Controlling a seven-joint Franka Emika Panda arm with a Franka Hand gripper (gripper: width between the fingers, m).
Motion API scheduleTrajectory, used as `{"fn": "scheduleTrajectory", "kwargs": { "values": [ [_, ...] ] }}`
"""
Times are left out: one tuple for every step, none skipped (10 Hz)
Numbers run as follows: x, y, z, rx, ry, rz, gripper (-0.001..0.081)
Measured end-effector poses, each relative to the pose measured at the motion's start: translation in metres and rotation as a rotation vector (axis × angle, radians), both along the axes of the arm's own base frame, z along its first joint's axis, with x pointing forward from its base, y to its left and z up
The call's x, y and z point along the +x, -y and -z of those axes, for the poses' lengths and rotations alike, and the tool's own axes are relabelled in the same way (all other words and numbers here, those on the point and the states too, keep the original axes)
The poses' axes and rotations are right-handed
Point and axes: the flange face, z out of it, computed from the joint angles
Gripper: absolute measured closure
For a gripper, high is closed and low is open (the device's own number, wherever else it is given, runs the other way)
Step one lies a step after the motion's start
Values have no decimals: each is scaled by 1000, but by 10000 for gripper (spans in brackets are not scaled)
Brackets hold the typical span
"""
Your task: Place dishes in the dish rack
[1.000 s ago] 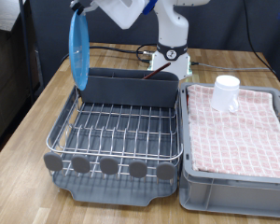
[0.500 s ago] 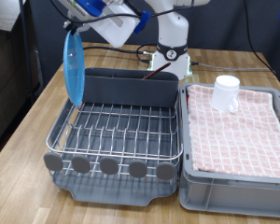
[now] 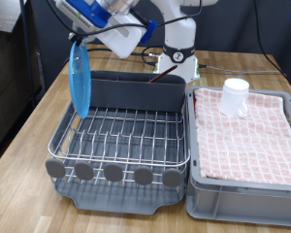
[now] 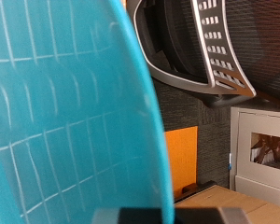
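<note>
My gripper point(image 3: 76, 37) is shut on the top rim of the light-blue plate point(image 3: 79, 80) and holds it on edge, almost vertical, over the left end of the dish rack point(image 3: 126, 136) in the exterior view. The plate's lower edge hangs just above the wire grid by the grey cutlery trough point(image 3: 136, 89). In the wrist view the plate point(image 4: 65, 121) fills most of the picture. The white mug point(image 3: 236, 95) stands on the pink checked cloth in the grey crate point(image 3: 247, 146). The wooden spoon is in the grey cutlery trough.
The rack's round grey tabs point(image 3: 113, 174) run along its near edge. The crate sits tight against the rack on the exterior view's right. The robot base point(image 3: 177, 60) and cables stand behind the rack. A wooden table point(image 3: 29, 165) lies under everything.
The arm has swung towards the exterior view's left and down. The plate has come lower and now hangs closer to the rack's wire grid.
</note>
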Motion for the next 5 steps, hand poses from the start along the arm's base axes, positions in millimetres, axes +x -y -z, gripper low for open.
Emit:
{"fn": "scheduleTrajectory", "kwargs": {
  "values": [
    [1,3,9,5,-6,-2,789],
    [2,5,17,13,-6,0,789],
    [2,8,26,22,-6,1,789],
    [1,10,36,34,-7,4,789],
    [0,11,45,43,-9,11,789]
  ]
}}
